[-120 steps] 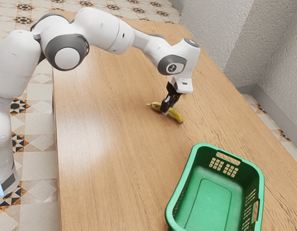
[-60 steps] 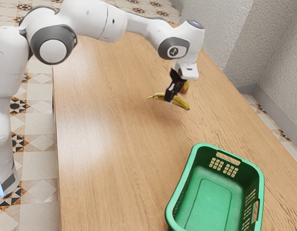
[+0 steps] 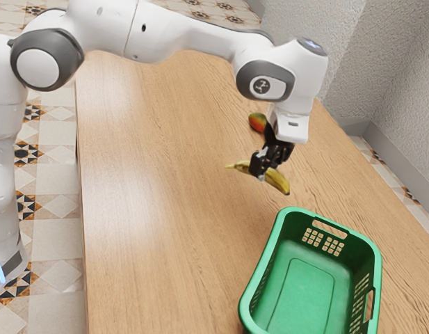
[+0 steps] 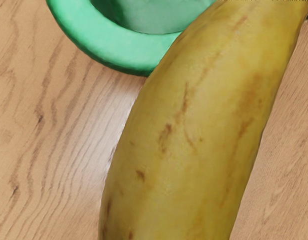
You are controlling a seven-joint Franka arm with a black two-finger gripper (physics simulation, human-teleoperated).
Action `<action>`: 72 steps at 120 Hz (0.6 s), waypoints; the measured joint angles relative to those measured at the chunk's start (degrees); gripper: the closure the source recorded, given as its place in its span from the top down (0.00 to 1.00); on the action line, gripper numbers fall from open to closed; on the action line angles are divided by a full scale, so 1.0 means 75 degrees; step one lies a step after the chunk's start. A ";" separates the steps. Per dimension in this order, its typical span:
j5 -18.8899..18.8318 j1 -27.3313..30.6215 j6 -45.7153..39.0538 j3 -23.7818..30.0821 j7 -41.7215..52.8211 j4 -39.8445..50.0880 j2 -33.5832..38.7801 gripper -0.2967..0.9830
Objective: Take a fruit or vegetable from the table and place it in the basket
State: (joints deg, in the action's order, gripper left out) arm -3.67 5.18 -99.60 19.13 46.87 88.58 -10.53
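Gripper has banana pinched between its fingers near mid-length, likely for balance, held aloft, presumably to clear basket rim.

Basket cut off below; pincer hides part of banana.

Brt soft light, glare on tbl

A room that is looking like part of a home: cream floor tiles with dark and orange motifs are surrounding a wooden tabletop. Rough grey plaster walls are rising above a plain baseboard. A green plastic basket is adding a household note.
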 joint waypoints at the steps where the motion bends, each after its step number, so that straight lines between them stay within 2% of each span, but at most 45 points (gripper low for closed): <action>1: -0.0003 0.0001 0.0006 0.0037 -0.0013 -0.0001 0.0010 0.36; 41: -0.0049 -0.0024 0.0128 0.1363 -0.0534 -0.0288 0.0230 0.36; 72: -0.0326 -0.0329 0.0112 0.1797 -0.0955 -0.0467 0.0206 0.36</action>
State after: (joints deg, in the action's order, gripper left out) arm -6.12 2.71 -98.76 32.61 39.70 85.07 -8.99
